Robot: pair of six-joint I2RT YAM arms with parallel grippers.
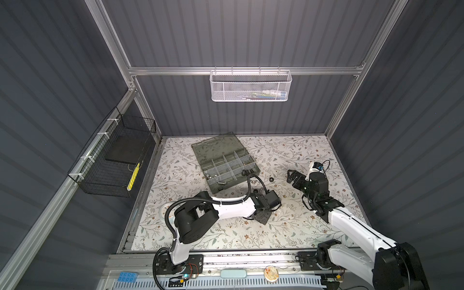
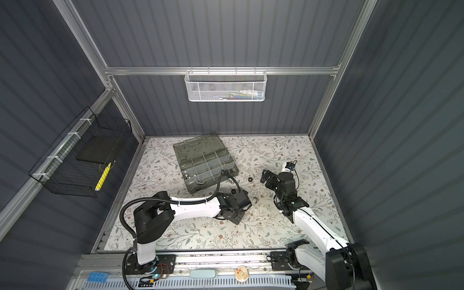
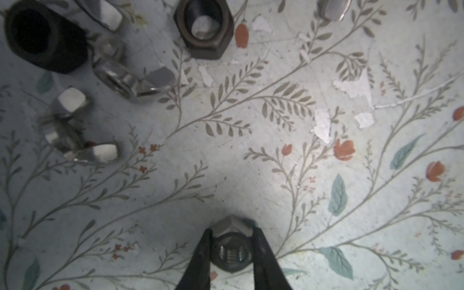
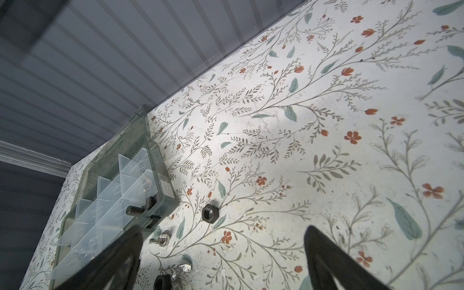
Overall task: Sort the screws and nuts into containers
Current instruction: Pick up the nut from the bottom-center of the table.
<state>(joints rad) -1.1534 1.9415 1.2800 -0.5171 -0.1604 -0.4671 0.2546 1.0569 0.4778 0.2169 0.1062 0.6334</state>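
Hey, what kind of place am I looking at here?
Likely a robot test cell: grey ribbed wall panels on an aluminium frame, two white-and-black robot arms mounted on a front rail.

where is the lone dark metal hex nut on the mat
In both top views the dark metal hex nut lies between the grey-green organizer case and the right gripper.

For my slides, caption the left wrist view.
Left gripper pinching a silver hex nut; wing nuts and dark nuts lie loose on the floral tabletop beyond.
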